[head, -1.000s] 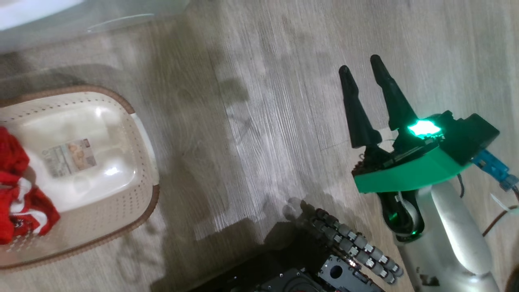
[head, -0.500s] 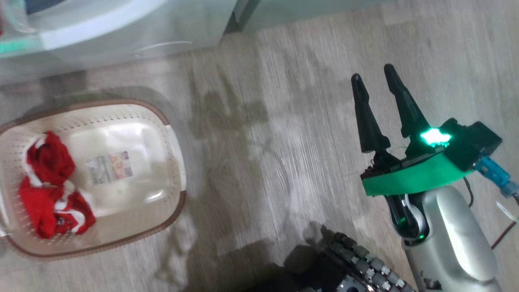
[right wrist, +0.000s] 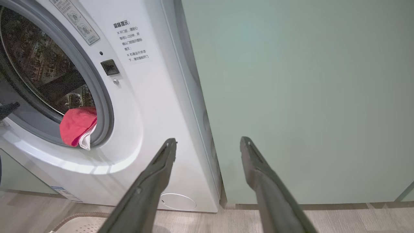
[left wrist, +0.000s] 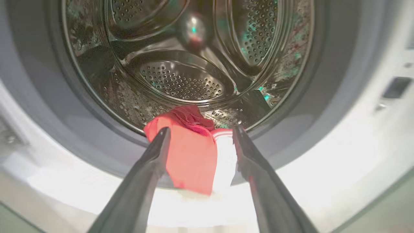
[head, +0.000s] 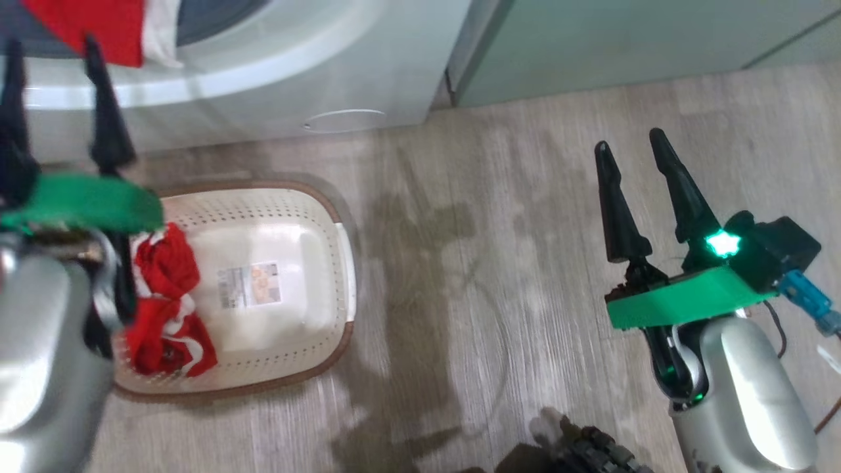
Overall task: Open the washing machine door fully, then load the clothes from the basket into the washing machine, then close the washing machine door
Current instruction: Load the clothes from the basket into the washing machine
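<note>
The washing machine (head: 276, 79) stands open, and its steel drum (left wrist: 181, 77) faces my left wrist view. One red and white garment (left wrist: 194, 155) hangs over the grey gasket lip (right wrist: 77, 126), half out of the opening. My left gripper (left wrist: 201, 131) is open just in front of it, its fingers either side of the cloth and gripping nothing. More red and white clothes (head: 164, 302) lie at the left end of the cream basket (head: 295, 217) on the floor. My right gripper (head: 634, 177) hovers open and empty over the floor to the right. The door is out of view.
A pale green panel (right wrist: 291, 97) runs beside the washer on its right. The round flap (right wrist: 178, 201) sits low on the washer front, just behind the basket rim (right wrist: 81, 218). Bare wood floor (head: 473, 276) lies between basket and right arm. My dark base (head: 591, 453) shows at the bottom.
The head camera has swung up and left, bringing the washer front, the hanging garment and my left arm into the picture. The right gripper holds the same open pose.
</note>
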Tool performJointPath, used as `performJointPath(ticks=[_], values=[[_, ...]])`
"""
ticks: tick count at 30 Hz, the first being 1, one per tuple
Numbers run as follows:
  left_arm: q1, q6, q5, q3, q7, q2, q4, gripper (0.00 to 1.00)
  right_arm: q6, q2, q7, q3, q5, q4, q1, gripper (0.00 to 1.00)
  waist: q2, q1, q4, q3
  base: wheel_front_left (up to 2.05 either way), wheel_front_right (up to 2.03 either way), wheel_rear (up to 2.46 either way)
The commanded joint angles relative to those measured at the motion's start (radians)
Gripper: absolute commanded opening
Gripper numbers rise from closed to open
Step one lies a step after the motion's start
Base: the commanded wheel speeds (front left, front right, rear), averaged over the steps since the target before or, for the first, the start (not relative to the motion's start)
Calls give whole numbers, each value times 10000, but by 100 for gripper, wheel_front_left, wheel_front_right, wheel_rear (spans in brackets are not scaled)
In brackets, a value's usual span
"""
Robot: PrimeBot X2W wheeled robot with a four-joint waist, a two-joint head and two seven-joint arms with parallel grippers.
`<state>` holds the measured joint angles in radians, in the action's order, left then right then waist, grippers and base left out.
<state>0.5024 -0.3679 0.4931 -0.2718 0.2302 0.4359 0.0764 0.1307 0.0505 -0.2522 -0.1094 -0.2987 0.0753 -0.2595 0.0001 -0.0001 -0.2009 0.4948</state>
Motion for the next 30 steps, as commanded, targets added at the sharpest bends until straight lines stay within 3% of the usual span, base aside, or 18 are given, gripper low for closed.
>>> performJointPath(ticks=[1, 5, 16, 30], values=[[-152, -146, -128, 252, -28, 245, -588, 100, 0, -3, -7, -119, 97, -226, 241, 100, -1, 1, 237, -237, 0, 0, 0], [-1188, -451, -191, 16, -77, 113, -1401, 100, 0, -3, 132, 24, 247, -174, 281, 100, -1, 1, 467, -487, 0, 0, 0], [-2821, -623, -197, -468, -54, -17, -2022, 100, 0, -3, 515, 88, 487, -273, 913, 100, -1, 1, 735, -1208, 0, 0, 0], [-3222, -687, -48, -537, -13, -109, -2000, 100, 0, -3, 799, 179, 472, -561, 1237, 100, -1, 1, 764, -1515, 0, 0, 0]])
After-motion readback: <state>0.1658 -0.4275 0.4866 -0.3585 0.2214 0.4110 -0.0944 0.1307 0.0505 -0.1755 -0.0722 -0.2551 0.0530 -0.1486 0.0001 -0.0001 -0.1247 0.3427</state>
